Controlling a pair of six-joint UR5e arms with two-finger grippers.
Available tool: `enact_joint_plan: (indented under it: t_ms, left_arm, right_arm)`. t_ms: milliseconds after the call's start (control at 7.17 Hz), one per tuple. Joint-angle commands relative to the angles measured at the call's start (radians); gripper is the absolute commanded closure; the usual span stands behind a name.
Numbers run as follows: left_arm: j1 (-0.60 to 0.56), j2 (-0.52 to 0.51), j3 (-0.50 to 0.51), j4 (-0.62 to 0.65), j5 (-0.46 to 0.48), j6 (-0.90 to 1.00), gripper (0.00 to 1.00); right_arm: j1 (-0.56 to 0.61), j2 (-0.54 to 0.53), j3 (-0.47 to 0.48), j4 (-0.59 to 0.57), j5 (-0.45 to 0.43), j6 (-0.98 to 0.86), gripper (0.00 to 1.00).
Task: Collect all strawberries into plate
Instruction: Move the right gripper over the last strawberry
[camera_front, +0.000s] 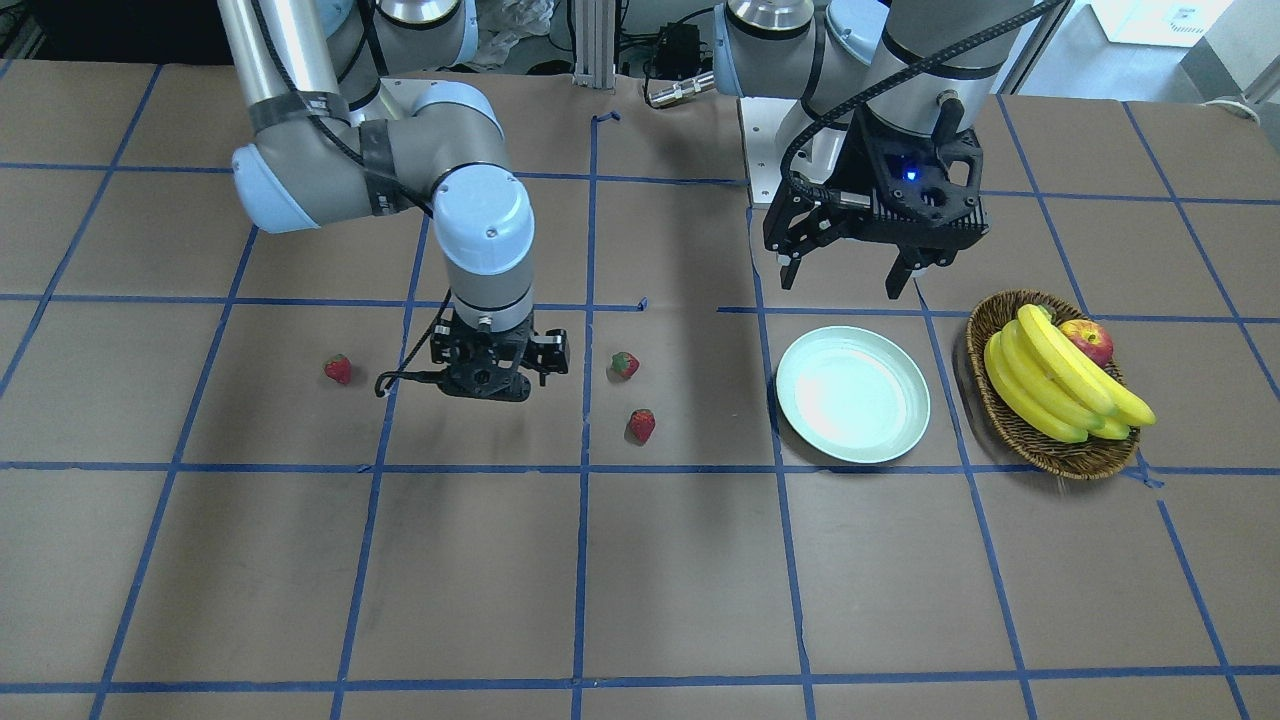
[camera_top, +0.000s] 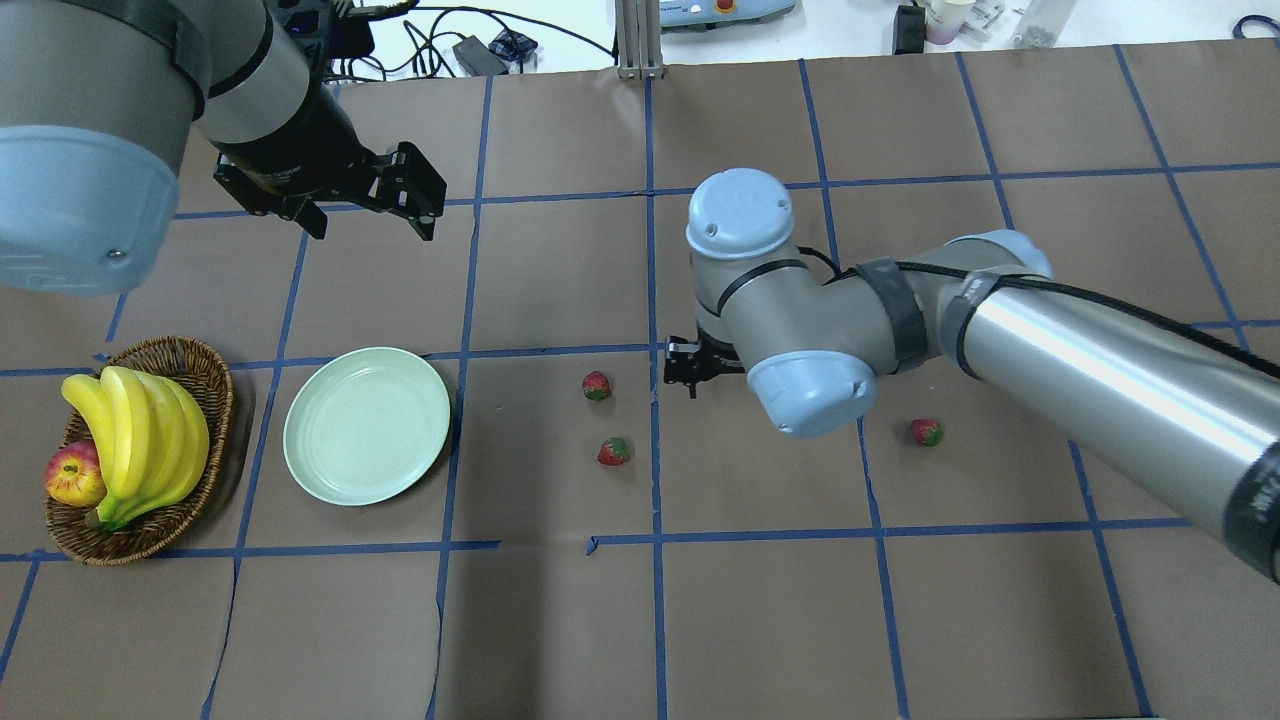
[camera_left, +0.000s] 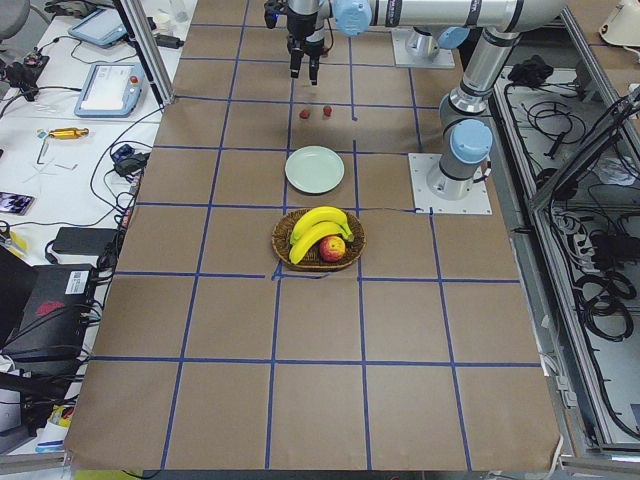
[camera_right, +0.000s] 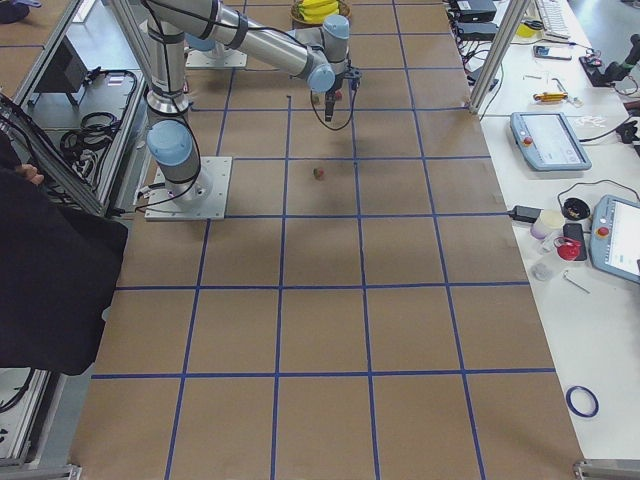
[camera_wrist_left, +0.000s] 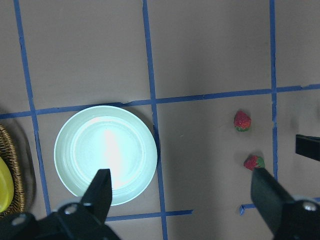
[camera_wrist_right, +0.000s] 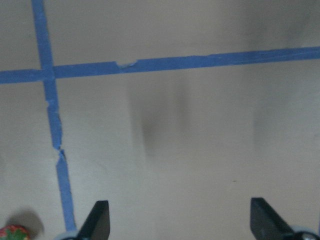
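Biggest things first: both arms are over the table (camera_front: 640, 580), neither carrying anything. The left gripper (camera_front: 845, 280) hangs high behind the plate (camera_front: 853, 394), jaws spread wide. The right gripper (camera_front: 497, 372) sits low over bare paper, its jaws just as wide, nothing between them.

The plate is bare, all three berries out on the paper. To its side sits the basket (camera_front: 1040, 440) with the bananas (camera_front: 1060, 385) and an apple (camera_front: 1088, 340) (red too, but not wanted).

The lone strawberry (camera_front: 338, 369) lies on one side of the right gripper. The nearest strawberry (camera_front: 625, 365) and the third strawberry (camera_front: 641, 425) lie close together on the other side, between gripper and plate.

What could go wrong, I reckon:
- These berries are tiny and rounded, so a closing finger a shade off-centre could flick one away.
- Going for one of the close pair could nudge its neighbour.
- Squeezing too hard would bruise it.
- Carrying it plateward takes the right arm toward the left gripper's patch, which risks a bump.
- Dropped from high, a berry might bounce off that glossy rim.
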Motion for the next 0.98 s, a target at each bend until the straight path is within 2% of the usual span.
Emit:
enact_joint_plan:
  t_ms: [0, 139, 418, 558, 837]
  left_arm:
    - [0.000, 0.000, -0.002, 0.001, 0.001, -0.001, 0.00]
    - [0.000, 0.000, -0.002, -0.001, 0.001, -0.001, 0.00]
    - [0.000, -0.003, -0.002, -0.001, 0.000, -0.001, 0.00]
    - [0.000, -0.004, -0.003, -0.001, 0.000, -0.001, 0.00]
    - [0.000, -0.004, -0.003, -0.001, 0.000, -0.001, 0.00]
  right_arm:
    - [-0.153, -0.041, 0.026, 0.096, -0.038, -0.254, 0.00]
    - [-0.227, -0.041, 0.054, 0.095, -0.077, -0.361, 0.00]
    - [-0.356, -0.041, 0.101, 0.095, -0.080, -0.583, 0.00]
    - [-0.391, -0.041, 0.149, 0.084, -0.068, -0.613, 0.00]
    - [-0.392, -0.029, 0.195, 0.021, -0.062, -0.612, 0.02]
